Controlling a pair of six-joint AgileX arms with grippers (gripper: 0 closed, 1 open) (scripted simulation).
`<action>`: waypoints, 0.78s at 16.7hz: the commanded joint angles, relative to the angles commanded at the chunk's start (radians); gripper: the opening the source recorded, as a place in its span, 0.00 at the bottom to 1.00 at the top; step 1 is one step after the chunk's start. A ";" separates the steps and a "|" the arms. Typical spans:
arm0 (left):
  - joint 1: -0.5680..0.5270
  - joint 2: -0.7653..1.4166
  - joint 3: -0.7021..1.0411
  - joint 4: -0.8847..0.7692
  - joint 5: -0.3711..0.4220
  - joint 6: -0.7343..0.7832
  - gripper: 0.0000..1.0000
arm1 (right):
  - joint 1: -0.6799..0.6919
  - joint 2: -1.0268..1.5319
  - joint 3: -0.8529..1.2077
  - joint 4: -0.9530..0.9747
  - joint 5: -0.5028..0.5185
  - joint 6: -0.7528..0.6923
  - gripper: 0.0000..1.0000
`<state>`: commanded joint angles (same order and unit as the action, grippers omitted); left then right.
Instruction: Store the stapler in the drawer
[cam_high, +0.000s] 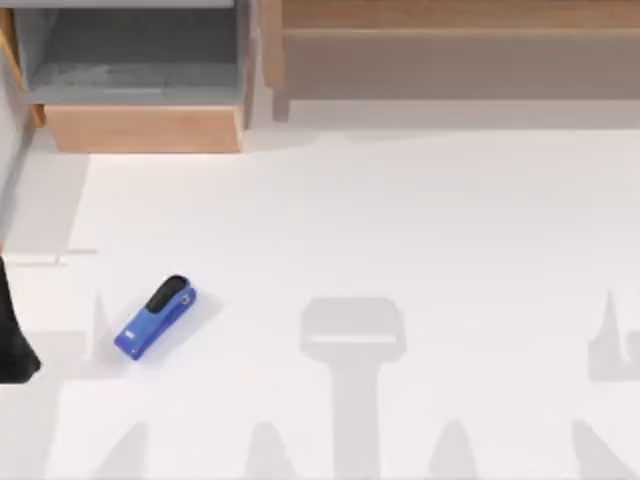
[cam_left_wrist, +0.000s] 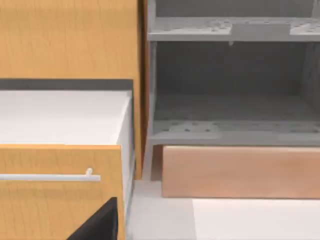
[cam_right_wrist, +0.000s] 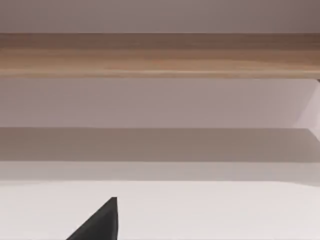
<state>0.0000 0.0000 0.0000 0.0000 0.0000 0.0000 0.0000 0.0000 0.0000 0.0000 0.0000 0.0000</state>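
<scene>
Bare table (cam_high: 400, 230) lies all around the stapler (cam_high: 156, 317); the drawer (cam_high: 140, 128) stands pulled out, open-topped, with the shelf unit (cam_high: 450, 50) beside it.

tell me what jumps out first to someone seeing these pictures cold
The blue stapler grabs the eye, lying alone on the white table toward its left side. Next comes the drawer at the left edge, pulled open with its white floor bare, beside the grey shelf unit.

White table (cam_high: 400, 230) w/ stapler (cam_high: 156, 317) lying front-left, drawer (cam_high: 140, 128) at left edge & shelf unit (cam_high: 450, 60) at back.
</scene>
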 joint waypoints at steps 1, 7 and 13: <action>0.000 0.000 0.000 0.000 0.000 0.000 1.00 | 0.000 0.000 0.000 0.000 0.000 0.000 1.00; -0.036 0.158 0.128 -0.097 0.000 0.029 1.00 | 0.000 0.000 0.000 0.000 0.000 0.000 1.00; -0.132 0.648 0.472 -0.357 -0.001 0.106 1.00 | 0.000 0.000 0.000 0.000 0.000 0.000 1.00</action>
<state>-0.1322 0.6485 0.4724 -0.3573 -0.0007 0.1058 0.0000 0.0000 0.0000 0.0000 0.0000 0.0000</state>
